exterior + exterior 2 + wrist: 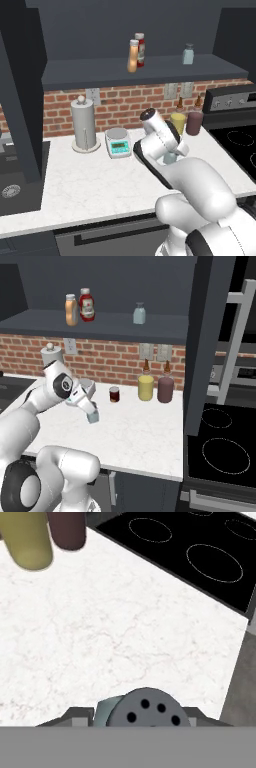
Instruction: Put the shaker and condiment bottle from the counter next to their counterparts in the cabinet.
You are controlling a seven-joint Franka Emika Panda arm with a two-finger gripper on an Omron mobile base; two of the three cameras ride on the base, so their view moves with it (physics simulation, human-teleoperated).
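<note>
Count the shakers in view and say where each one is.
2. The pale blue shaker stands on the cabinet shelf, right of the two bottles. The blue-grey shaker is between the gripper's fingers above the counter. None appears hidden.

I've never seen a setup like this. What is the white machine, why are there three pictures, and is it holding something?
The white machine is a robot arm in a computer-drawn kitchen. Two pictures come from cameras behind it, left and right; the third from a camera on its hand, looking down.

Its gripper is shut on the shaker, a small blue-grey one whose holed cap faces the hand camera, held just above the counter.

On the counter stand a paper towel holder, a kitchen scale, a small dark-red jar, and a yellow bottle beside a maroon bottle.

On the cabinet shelf, the condiment bottle stands beside a red bottle, with a pale blue shaker further along.
</note>
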